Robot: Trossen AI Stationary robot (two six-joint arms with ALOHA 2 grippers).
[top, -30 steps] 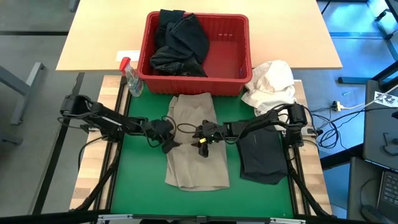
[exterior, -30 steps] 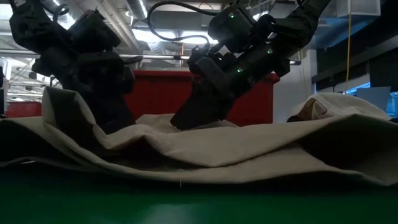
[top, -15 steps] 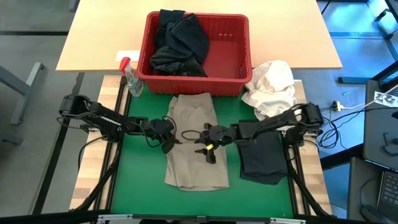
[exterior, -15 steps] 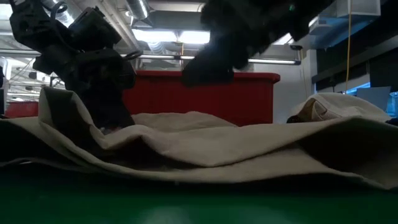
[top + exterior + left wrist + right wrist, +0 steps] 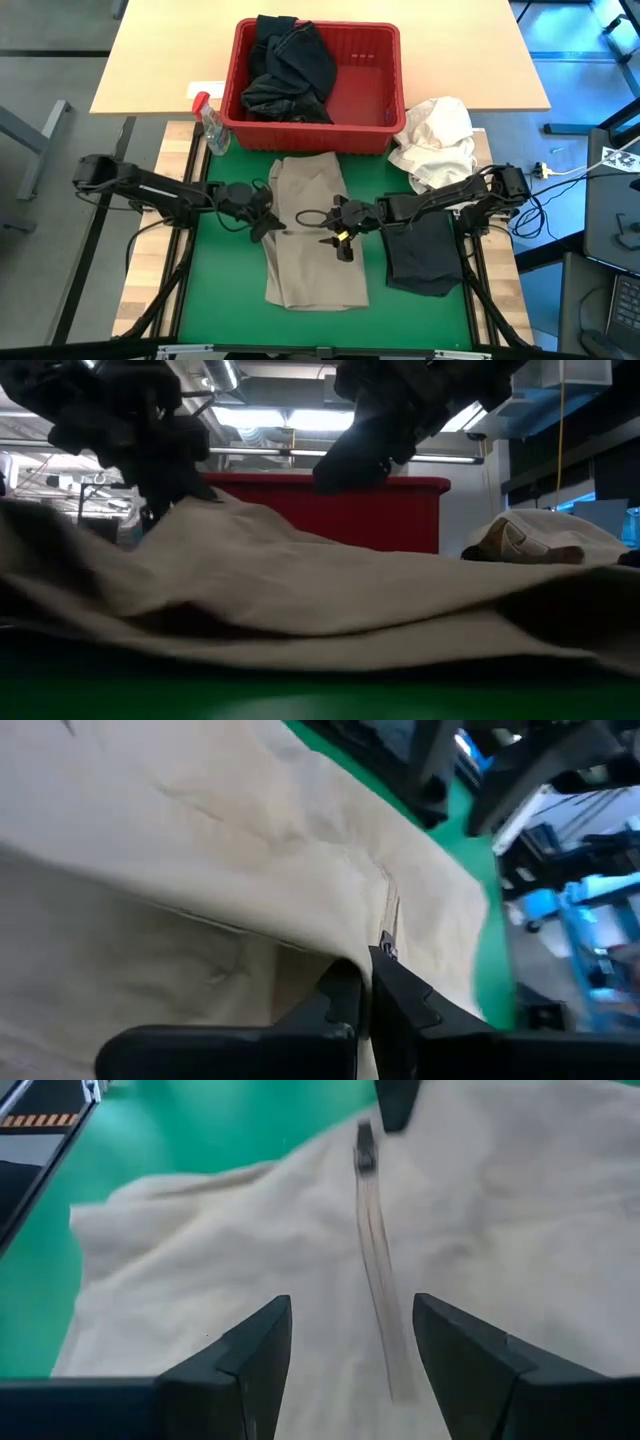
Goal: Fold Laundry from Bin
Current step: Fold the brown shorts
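A khaki garment [image 5: 312, 235] lies spread on the green mat [image 5: 225, 290]. My left gripper [image 5: 266, 226] is shut on its left edge, which rises to a peak in the low view [image 5: 190, 510]. My right gripper [image 5: 341, 243] hangs open above the garment's right half, and its fingers touch nothing in the right wrist view [image 5: 350, 1350]. The red bin [image 5: 380, 90] stands beyond the mat with dark laundry [image 5: 288, 70] heaped in its left half. A folded dark garment [image 5: 420, 250] rests on the mat's right side. My left gripper pinches the khaki garment at its left edge [image 5: 335, 945] between its two shut fingers. It comes slanting down from the table's left. One layer or several, I cannot tell. That edge is raised off the mat, and the rest of the garment [image 5: 420, 600] lies on the mat.
A white cloth bundle [image 5: 437, 135] lies to the right of the bin. A clear spray bottle with a red top [image 5: 212, 125] stands at the bin's near left corner. Bare green mat shows to the left of the khaki garment and in front of it.
My left gripper has shut on the khaki garment's left edge, then risen and drawn back toward the table's left; that edge is lifted while the rest stays on the mat. My right gripper has risen off the garment and pulled back a little toward the right, staying open.
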